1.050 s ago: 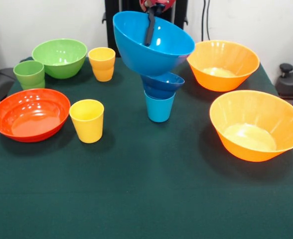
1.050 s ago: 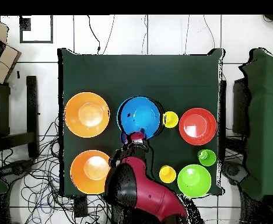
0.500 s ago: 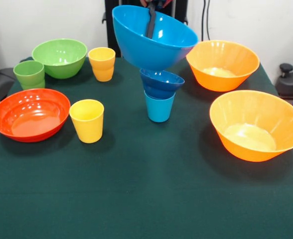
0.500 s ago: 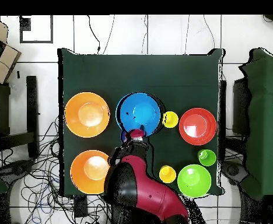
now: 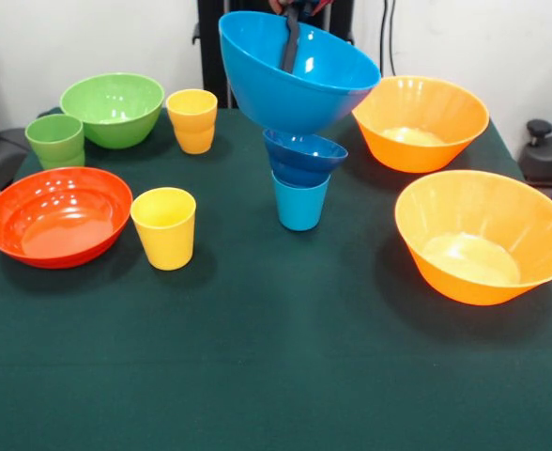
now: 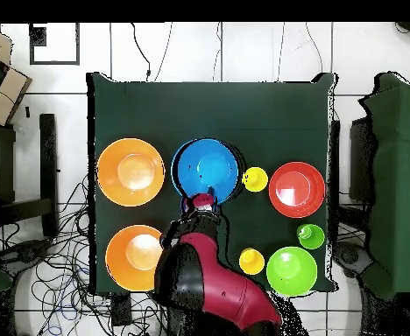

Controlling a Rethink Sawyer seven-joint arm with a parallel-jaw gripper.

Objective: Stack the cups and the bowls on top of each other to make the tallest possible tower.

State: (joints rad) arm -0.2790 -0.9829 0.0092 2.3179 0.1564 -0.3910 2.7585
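Front view, items on the green table (image 5: 285, 376): one medium light blue bowl (image 5: 295, 80), held tilted in the air by the hand (image 5: 290, 38), whose dark finger hooks over the far rim and runs down the inner wall — closed on that rim, as far as can be judged. Directly beneath it, and seemingly just clear of it, the tower (image 5: 301, 183): one small dark blue bowl (image 5: 304, 155) seated in one light blue cup (image 5: 300, 205). Loose stock: two yellow cups (image 5: 164, 227) (image 5: 192, 120), one green cup (image 5: 55, 141), one green bowl (image 5: 113, 109), one red-orange bowl (image 5: 57, 216), two large orange bowls (image 5: 421, 122) (image 5: 484, 235). Handling, by judgement: all pieces glossy hard plastic, light, stiff, slippery — best taken by pinching a rim, since the smooth tapered walls offer no other purchase; a wide bowl on so narrow a base will tip easily. Overhead view: the red arm (image 6: 210, 289) reaches from below to the light blue bowl, which hides the tower; orange bowls to its left, one yellow cup and the red-orange bowl to its right, the green pieces and second yellow cup lower right. Count: four cups, six bowls.
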